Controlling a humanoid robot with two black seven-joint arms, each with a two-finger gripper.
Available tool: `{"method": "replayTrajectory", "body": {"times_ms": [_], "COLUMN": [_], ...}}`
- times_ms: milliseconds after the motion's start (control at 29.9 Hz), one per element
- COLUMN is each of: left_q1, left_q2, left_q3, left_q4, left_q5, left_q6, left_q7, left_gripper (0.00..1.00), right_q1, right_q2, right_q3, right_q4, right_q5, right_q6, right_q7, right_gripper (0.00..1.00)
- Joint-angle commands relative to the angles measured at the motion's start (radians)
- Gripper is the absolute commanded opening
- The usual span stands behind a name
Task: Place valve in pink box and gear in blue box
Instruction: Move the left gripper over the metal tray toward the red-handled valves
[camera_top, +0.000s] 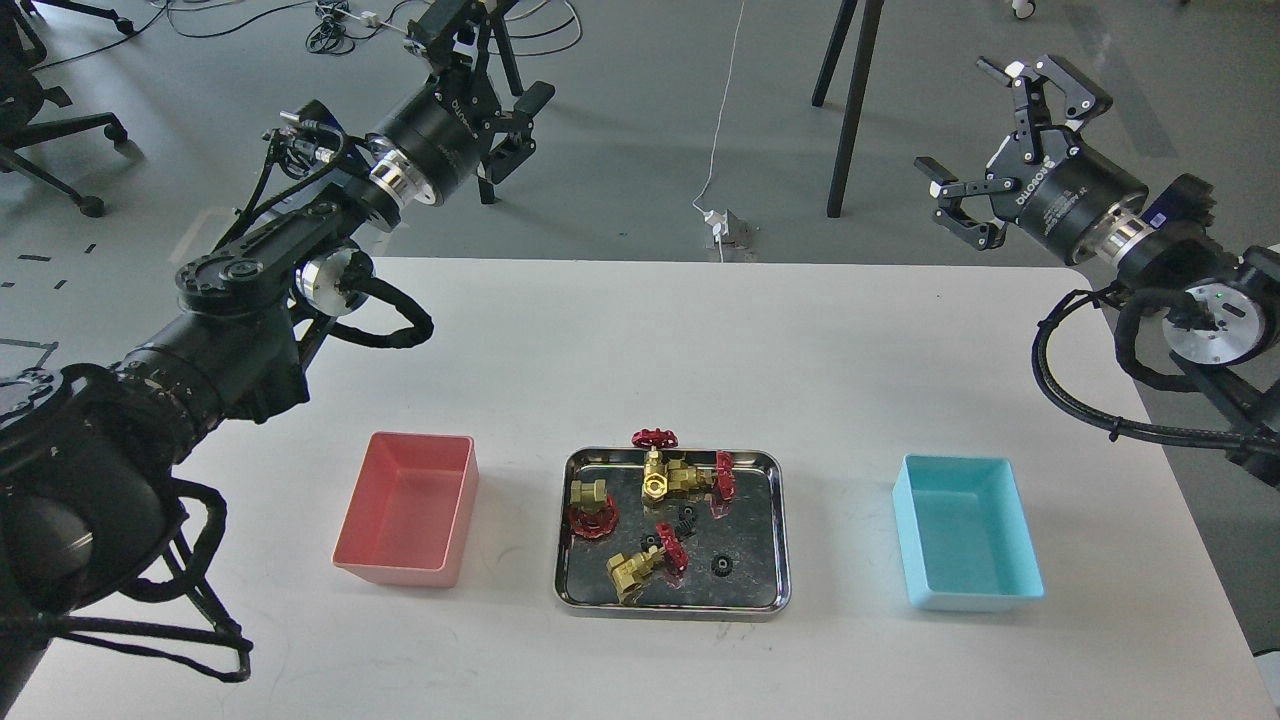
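Observation:
Several brass valves with red handwheels lie in a shiny steel tray (672, 606) at the table's front middle; one valve (655, 470) stands upright at the tray's back edge. Small black gears lie among them, one gear (720, 565) on the bare tray floor at the front right, another (686, 517) near the middle. The pink box (398, 574) stands empty left of the tray, and the blue box (975, 598) stands empty to its right. My left gripper (495, 75) is raised high beyond the table's far left edge, open and holding nothing. My right gripper (955, 120) hangs high at the far right, open and empty.
The white table (640, 350) ends just below the grippers. On the grey floor beyond it are cables, a power strip (728, 228), black stand legs (850, 110) and an office chair base (60, 140). My arms' hoses overhang the table's left and right edges.

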Motion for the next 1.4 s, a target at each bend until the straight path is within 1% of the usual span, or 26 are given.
{"method": "replayTrajectory", "body": {"times_ms": [0, 100, 167, 268, 334, 435, 502, 569, 635, 669, 736, 803, 836, 903, 1003, 1070, 1104, 1137, 1204, 1271, 1304, 1371], "left_q1": [0.004, -0.001, -0.012, 0.017, 0.02, 0.031, 0.049, 0.045, 0.013, -0.028, -0.155, -0.335, -0.405, -0.554, -0.76, -0.867, -0.909, -0.927, -0.906, -0.834, -0.799, -0.733], "left_q2": [-0.002, -0.001, 0.004, 0.033, 0.027, 0.025, 0.036, 0.063, 0.157, 0.227, 0.333, 0.389, 0.401, 0.415, 0.427, 0.429, 0.424, 0.415, 0.362, 0.283, 0.262, 0.245], "left_q3": [-0.007, -0.018, -0.026, -0.039, -0.067, -0.179, -0.242, -0.242, -0.221, -0.17, 0.039, 0.317, 0.426, 0.641, 0.888, 1.093, 1.191, 1.273, 1.394, 1.489, 1.514, 1.516], "left_q4": [0.002, 0.003, 0.029, 0.087, 0.057, -0.096, -0.271, -0.447, -0.622, -0.706, -0.812, -0.842, -0.847, -0.88, -0.972, -1.041, -1.073, -1.095, -1.11, -1.103, -1.094, -1.056], "left_q5": [-0.008, -0.034, -0.076, -0.143, -0.178, -0.232, -0.233, -0.185, -0.047, 0.015, 0.073, 0.095, 0.113, 0.223, 0.482, 0.662, 0.758, 0.846, 0.97, 1.031, 1.032, 1.034], "left_q6": [0.0, 0.0, 0.0, 0.0, 0.0, 0.0, 0.0, 0.0, 0.0, 0.0, 0.0, 0.0, 0.003, 0.053, 0.122, 0.219, 0.295, 0.382, 0.562, 0.7, 0.739, 0.776], "left_q7": [0.0, 0.0, 0.0, 0.0, 0.0, 0.0, 0.0, 0.0, 0.0, 0.0, 0.0, 0.0, 0.0, 0.0, 0.0, 0.0, 0.0, 0.0, 0.0, 0.0, 0.0, 0.0], "left_gripper": [1.0, 1.0, 1.0, 1.0, 1.0, 1.0, 1.0, 1.0, 1.0, 1.0, 1.0, 1.0, 1.0, 0.99, 0.99, 0.98, 0.98, 0.98, 0.98, 0.98, 0.98, 0.98], "right_q1": [-0.014, -0.014, -0.014, -0.007, -0.001, 0.001, 0.0, -0.005, -0.007, -0.005, -0.005, -0.002, -0.005, -0.005, -0.011, -0.011, -0.011, -0.011, -0.01, 0.003, 0.013, 0.062], "right_q2": [0.0, 0.0, -0.004, -0.008, -0.004, 0.009, 0.009, 0.009, 0.008, 0.008, 0.008, 0.008, 0.008, 0.009, 0.011, 0.02, 0.032, 0.048, 0.081, 0.118, 0.136, 0.178], "right_q3": [0.02, 0.034, 0.04, 0.061, 0.086, 0.135, 0.158, 0.158, 0.157, 0.157, 0.157, 0.163, 0.166, 0.172, 0.173, 0.173, 0.173, 0.175, 0.175, 0.176, 0.18, 0.181], "right_q4": [0.001, -0.001, -0.003, -0.013, -0.038, -0.073, -0.073, -0.076, -0.09, -0.113, -0.156, -0.164, -0.162, -0.162, -0.164, -0.165, -0.168, -0.168, -0.168, -0.168, -0.168, -0.17], "right_q5": [0.005, 0.005, 0.005, 0.003, 0.003, 0.005, 0.005, 0.005, 0.005, 0.005, 0.006, 0.006, 0.006, 0.006, 0.006, 0.008, 0.008, 0.008, 0.008, 0.008, 0.008, 0.006], "right_q6": [0.0, 0.0, 0.0, 0.0, 0.0, 0.0, 0.0, 0.0, 0.0, 0.0, 0.0, 0.0, 0.0, 0.0, 0.0, 0.0, 0.0, 0.0, 0.0, 0.0, -0.009, -0.099], "right_q7": [-0.001, -0.001, -0.001, -0.002, -0.004, -0.004, -0.004, -0.004, -0.007, -0.007, -0.004, 0.002, 0.004, 0.004, 0.004, 0.004, 0.002, 0.001, -0.004, -0.008, -0.01, -0.031], "right_gripper": [0.99, 0.99, 0.99, 0.99, 0.99, 0.99, 0.99, 0.99, 0.99, 0.99, 0.99, 0.99, 0.99, 0.99, 0.99, 0.99, 0.99, 0.99, 0.99, 0.99, 0.99, 0.99]}}
